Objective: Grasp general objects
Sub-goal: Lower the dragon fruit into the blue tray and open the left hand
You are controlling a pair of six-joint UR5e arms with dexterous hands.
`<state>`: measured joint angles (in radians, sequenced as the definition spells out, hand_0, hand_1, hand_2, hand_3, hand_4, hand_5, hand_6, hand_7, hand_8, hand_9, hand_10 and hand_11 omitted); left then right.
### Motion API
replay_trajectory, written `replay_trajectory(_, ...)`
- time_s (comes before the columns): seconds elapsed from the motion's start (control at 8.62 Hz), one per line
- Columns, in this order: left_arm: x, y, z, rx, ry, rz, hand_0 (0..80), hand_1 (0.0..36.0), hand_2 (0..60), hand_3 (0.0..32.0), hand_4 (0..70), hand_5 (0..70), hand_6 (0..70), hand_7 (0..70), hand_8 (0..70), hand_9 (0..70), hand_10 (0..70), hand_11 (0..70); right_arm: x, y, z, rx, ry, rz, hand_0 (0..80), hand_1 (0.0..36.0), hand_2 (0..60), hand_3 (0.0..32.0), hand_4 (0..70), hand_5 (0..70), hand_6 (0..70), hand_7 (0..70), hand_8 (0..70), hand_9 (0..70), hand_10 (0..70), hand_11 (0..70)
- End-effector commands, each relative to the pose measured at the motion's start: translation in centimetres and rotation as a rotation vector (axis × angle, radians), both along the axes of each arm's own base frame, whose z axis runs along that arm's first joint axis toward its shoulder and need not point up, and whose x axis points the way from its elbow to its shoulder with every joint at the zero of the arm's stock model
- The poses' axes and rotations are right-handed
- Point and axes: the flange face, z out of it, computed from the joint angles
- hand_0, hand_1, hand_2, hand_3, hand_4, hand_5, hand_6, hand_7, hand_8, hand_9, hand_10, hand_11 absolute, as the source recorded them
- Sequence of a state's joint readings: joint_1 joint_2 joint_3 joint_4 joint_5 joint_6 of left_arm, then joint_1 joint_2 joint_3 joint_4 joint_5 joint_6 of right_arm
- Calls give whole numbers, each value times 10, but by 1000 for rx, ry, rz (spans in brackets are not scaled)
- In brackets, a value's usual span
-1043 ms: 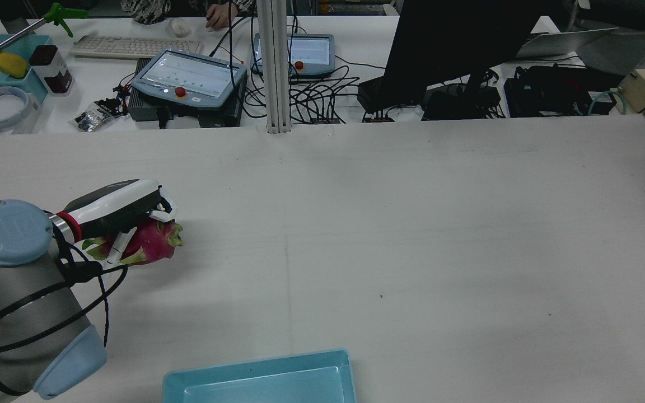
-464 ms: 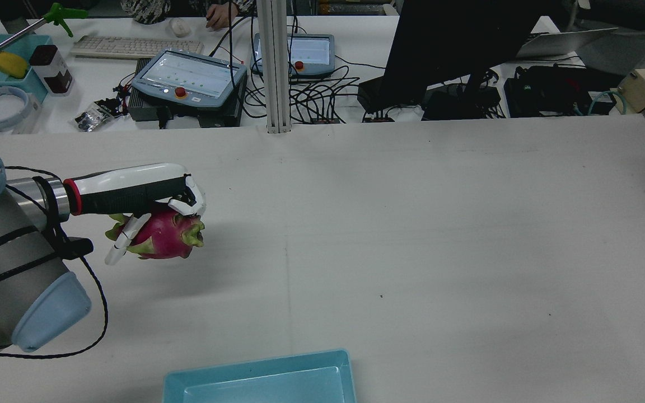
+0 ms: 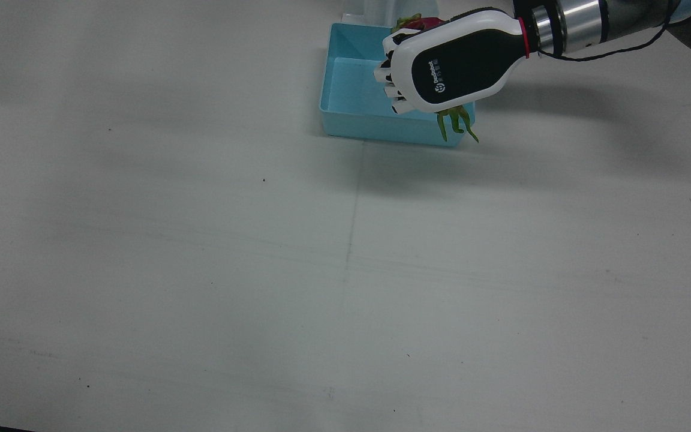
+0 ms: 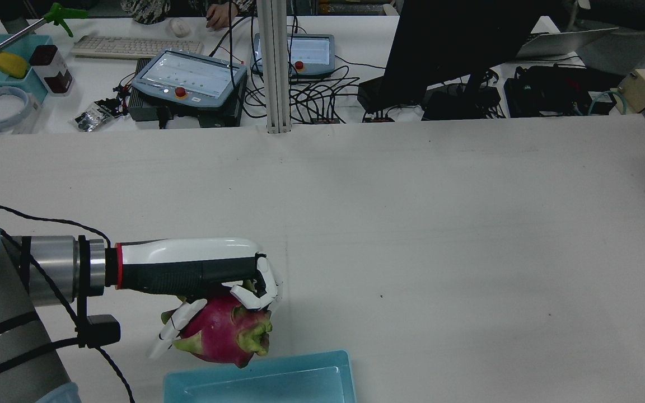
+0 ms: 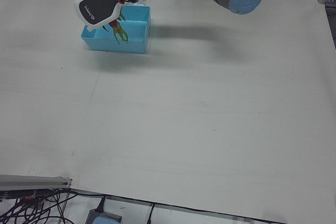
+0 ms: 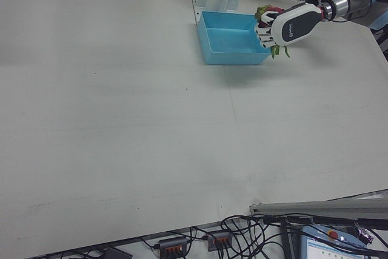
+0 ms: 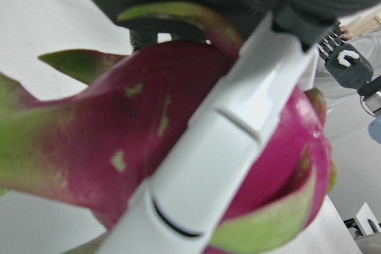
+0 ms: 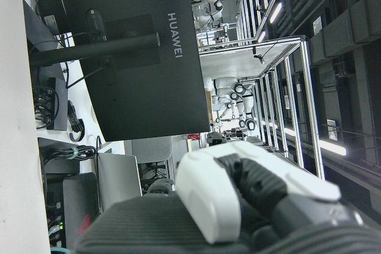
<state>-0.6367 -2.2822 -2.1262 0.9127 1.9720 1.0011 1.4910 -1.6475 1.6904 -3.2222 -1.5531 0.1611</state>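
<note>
Overhead, the front view holds one left robot hand (image 3: 450,69), one dragon fruit (image 3: 417,24) and one blue tray (image 3: 351,117). The robot hand hangs palm-down over the tray's corner nearest its own arm, its fingers (image 3: 388,75) curled under around the fruit, of which only a red top and green leaf tips below the palm show. The tray sits at the counter (image 3: 201,270) edge by the pedestals; the rest of the counter is bare and wide.

In the rear view, the single left robot hand (image 4: 199,274) grips the one dragon fruit (image 4: 224,333) from above, white fingers (image 4: 252,296) wrapped over its pink skin. The fruit hangs just over the far rim of the blue tray (image 4: 261,380), clear of the counter (image 4: 468,252). Beyond the counter's far edge lie two teach pendants, one keyboard and a dark monitor.

The left-front view shows the left robot hand (image 5: 97,9) above the blue tray (image 5: 134,43), green leaves dangling beneath it, with broad open counter all around.

The right-front view repeats this at the tray's (image 6: 233,53) corner.

The left hand view is filled by the dragon fruit (image 7: 119,141) with one white finger (image 7: 220,147) across it.

The right hand view shows part of the right robot hand (image 8: 238,200) raised before a monitor; whether it is wide or narrow cannot be told.
</note>
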Motion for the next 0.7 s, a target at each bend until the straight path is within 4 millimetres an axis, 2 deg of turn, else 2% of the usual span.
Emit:
replay_trajectory(0.0, 30, 47, -69, 20, 64, 92, 800, 360, 600, 0, 700, 700, 700, 700, 700, 700, 700, 700, 0, 0, 0, -1, 0, 1, 0, 0, 0, 0, 0, 0, 0, 0, 0, 0, 0, 0)
replay_trajectory(0.23, 32, 53, -63, 6, 34, 109, 800, 360, 600, 0, 700, 700, 700, 700, 700, 700, 700, 700, 0, 0, 0, -1, 0, 1, 0, 0, 0, 0, 0, 0, 0, 0, 0, 0, 0, 0)
replay_trajectory(0.35, 32, 58, -59, -5, 2, 118, 800, 360, 588, 0, 700, 700, 700, 700, 666, 700, 605, 700, 0, -1, -1, 2, 0, 1, 0, 0, 0, 0, 0, 0, 0, 0, 0, 0, 0, 0)
replay_trajectory(0.46, 32, 67, -57, -5, -7, 127, 800, 245, 152, 0, 602, 700, 531, 700, 419, 603, 405, 585, 0, 0, 0, 1, 0, 1, 0, 0, 0, 0, 0, 0, 0, 0, 0, 0, 0, 0)
replay_trajectory(0.58, 34, 76, -55, -2, -16, 141, 786, 193, 0, 48, 283, 700, 239, 507, 161, 276, 193, 301, 0, 0, 0, 1, 0, -1, 0, 0, 0, 0, 0, 0, 0, 0, 0, 0, 0, 0)
